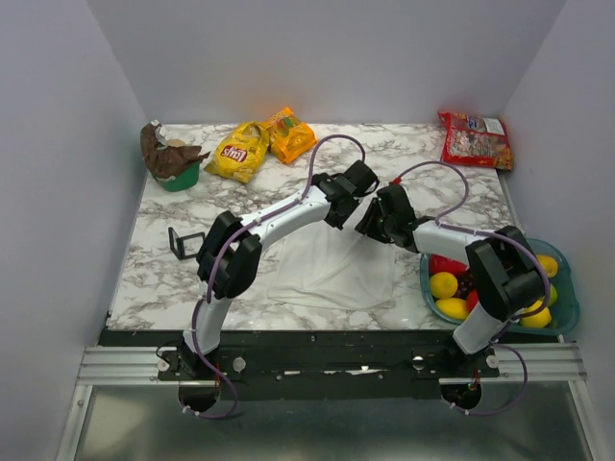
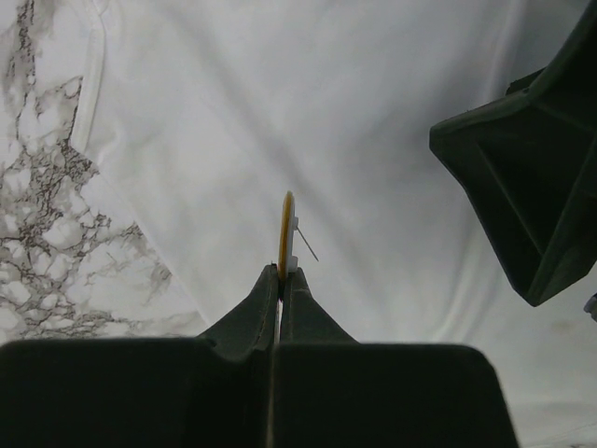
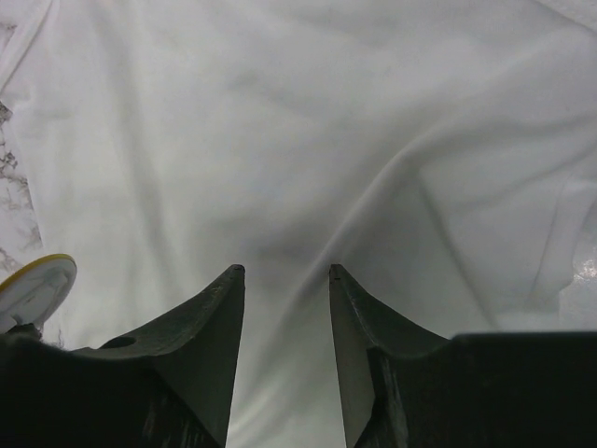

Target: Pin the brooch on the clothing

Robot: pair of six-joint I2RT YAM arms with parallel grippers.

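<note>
Gold-yellow round disc brooch (image 2: 286, 233), edge-on with pin (image 2: 307, 245) exposed, clamped in left end effector (image 2: 282, 273) over white fabric garment (image 2: 308, 103) on marble table (image 2: 47, 233); right end effector (image 3: 286, 271) partly open, empty, best pinching cloth taut before piercing.

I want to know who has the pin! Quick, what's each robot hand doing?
Left gripper: closed on the brooch, held edge-on.
Right gripper: open, empty, over the white clothing.

Marble table (image 1: 154, 279): white garment (image 1: 332, 274), snack bags (image 1: 240, 151)
</note>
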